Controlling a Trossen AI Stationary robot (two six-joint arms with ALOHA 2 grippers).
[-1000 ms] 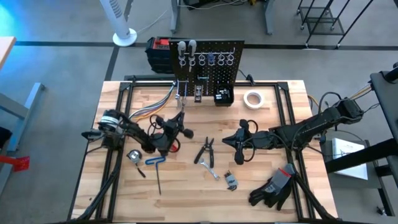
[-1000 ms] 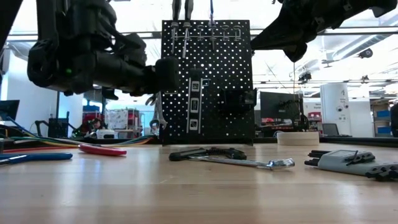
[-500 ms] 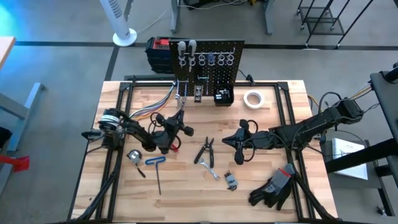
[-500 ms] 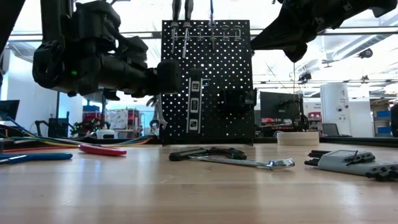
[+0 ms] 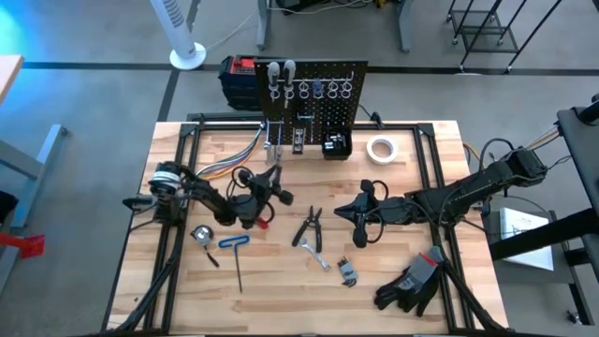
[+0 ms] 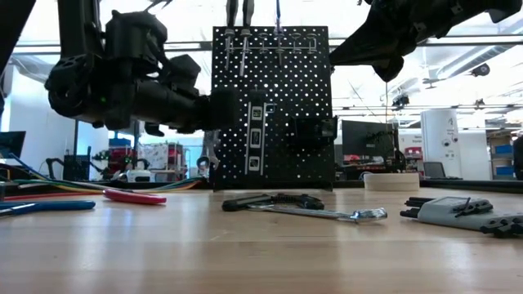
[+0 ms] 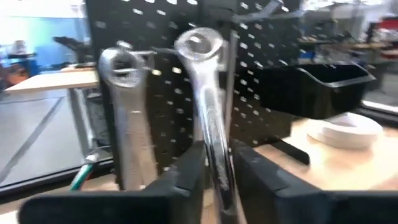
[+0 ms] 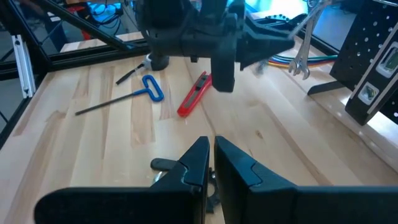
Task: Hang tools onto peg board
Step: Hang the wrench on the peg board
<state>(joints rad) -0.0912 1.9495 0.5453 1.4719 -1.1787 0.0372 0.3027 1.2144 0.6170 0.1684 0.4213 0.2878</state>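
Observation:
My left gripper (image 5: 265, 192) is opening around a silver wrench (image 7: 208, 106), held above the table just in front of the peg board (image 5: 314, 94). The board stands upright at the far edge, with tools in the ring hooks along its top. A second silver wrench (image 7: 127, 112) hangs against it. My right gripper (image 5: 360, 223) is shut and empty, held high over the table's right half. Black pliers (image 5: 307, 227), a silver wrench (image 5: 321, 260), a red-handled tool (image 8: 194, 93) and a blue T-handle key (image 5: 234, 251) lie on the table. My left gripper is letting go of the wrench's shaft (image 7: 216, 158) between its two fingers. The wrench runs along the fingers and sticks out past their tips, its ring end (image 7: 199, 45) toward the peg board. The fingers come about level from the near side. The wrench is lifted clear of the table.
A black bin (image 5: 336, 144) hangs low on the board. A white tape roll (image 5: 379, 148) lies to its right. Black gloves (image 5: 412, 281) lie near the front right. A red-and-black box (image 5: 239, 80) stands behind the board. A small round tool (image 5: 200, 234) lies at the left.
My left gripper has barely moved, with the wrench still between its fingers.

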